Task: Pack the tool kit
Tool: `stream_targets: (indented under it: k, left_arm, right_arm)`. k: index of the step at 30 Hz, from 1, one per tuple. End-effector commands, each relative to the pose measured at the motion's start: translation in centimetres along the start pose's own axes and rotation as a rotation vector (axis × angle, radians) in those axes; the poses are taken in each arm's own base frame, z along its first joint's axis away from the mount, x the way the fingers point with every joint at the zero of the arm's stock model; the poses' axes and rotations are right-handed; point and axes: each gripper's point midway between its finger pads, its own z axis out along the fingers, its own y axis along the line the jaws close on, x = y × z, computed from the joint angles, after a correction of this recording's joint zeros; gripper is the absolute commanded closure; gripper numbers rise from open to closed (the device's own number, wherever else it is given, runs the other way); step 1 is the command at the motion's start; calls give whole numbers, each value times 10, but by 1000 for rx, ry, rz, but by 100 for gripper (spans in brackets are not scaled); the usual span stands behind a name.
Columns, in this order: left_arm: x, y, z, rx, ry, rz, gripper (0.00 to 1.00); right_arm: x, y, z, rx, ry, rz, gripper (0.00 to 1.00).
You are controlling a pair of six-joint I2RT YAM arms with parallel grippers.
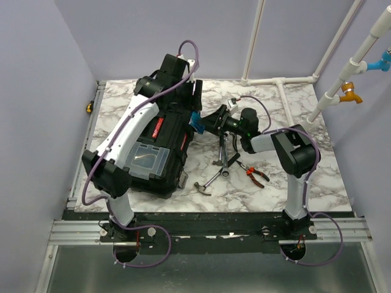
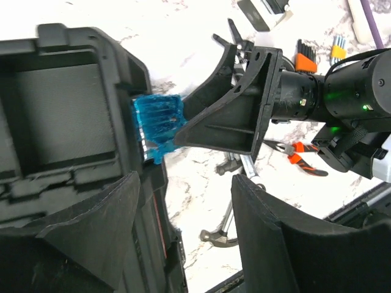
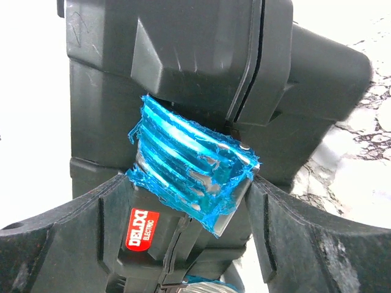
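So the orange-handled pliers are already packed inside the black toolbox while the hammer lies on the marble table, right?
Not quite. The orange-handled pliers lie on the marble table too, right of the hammer, outside the black toolbox; the top view shows it.

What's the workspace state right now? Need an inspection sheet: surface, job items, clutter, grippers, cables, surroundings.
Surface: marble-pattern table, no spill seen.
Job's things: black toolbox left of centre, with blue film on its latch. The hammer, wrenches and orange-handled pliers lie loose on the table to its right.
Clutter: small yellow object at the left edge, too small to name.
Grippers: left gripper open and empty. The right gripper has a finger on either side of the latch; grip unclear.
Cables: purple cables run along both arms and loop at the bases.
Surroundings: lavender walls; white pipes at back right.
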Motion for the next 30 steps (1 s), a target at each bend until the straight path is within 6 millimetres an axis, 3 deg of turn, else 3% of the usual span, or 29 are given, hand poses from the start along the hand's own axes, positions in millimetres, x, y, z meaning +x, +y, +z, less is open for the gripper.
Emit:
stream_targets:
  k: [1, 4, 8, 14, 17, 21, 30]
  left_arm:
    - [-6, 21, -43, -144, -94, 3, 36]
    - [3, 41, -59, -221, -144, -29, 35]
    - [14, 74, -78, -286, -228, -104, 33]
    - [43, 137, -92, -433, -243, -220, 26]
    - [50, 153, -90, -423, -265, -280, 16]
    - [53, 168, -81, -393, -249, -333, 13]
    - [72, 165, -31, -244, -111, -335, 14]
  right_arm:
    - [-4, 14, 9, -34, 1, -35, 19]
    - [-1, 10, 15, 8, 12, -44, 21]
    - [-1, 0, 16, 74, 2, -39, 40]
    - [0, -22, 11, 193, -8, -25, 55]
    - [1, -31, 10, 228, -4, -15, 57]
    - [5, -43, 13, 259, 20, 7, 68]
    - [2, -51, 9, 323, 11, -27, 69]
